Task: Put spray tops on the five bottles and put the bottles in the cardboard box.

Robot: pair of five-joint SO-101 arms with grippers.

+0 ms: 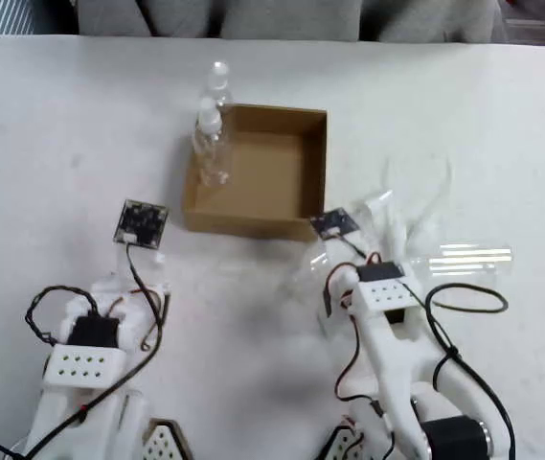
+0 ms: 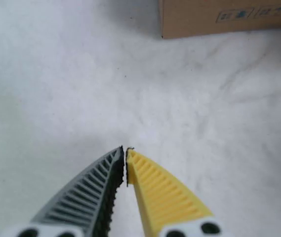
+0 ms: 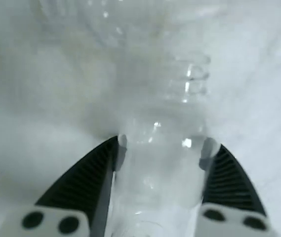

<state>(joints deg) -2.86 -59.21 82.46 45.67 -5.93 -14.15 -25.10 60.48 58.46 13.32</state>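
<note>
We judge the task under way but far from done; two capped bottles (image 1: 211,144) stand upright at the left wall of the box (image 1: 253,225), one nearer and one by the far corner, and we cannot tell whether both are inside it; several clear loose bottles (image 1: 464,257) lie on the worktop (image 1: 61,125) to the right of the box, near the right arm (image 1: 387,326). We make out no top on them, so most of the capping and boxing is left. The right hand (image 3: 162,148) is low over the worktop and clamped on one bottle (image 3: 160,173), a jaw on each side of its body, the bare threaded neck pointing away from the wrist; this one needs a top before it goes in. The left arm (image 1: 85,350) is drawn back on the near left of the worktop; the left hand (image 2: 125,150) hangs over bare worktop with its jaws together and nothing between them, a corner of the box ahead of it and well apart.
</note>
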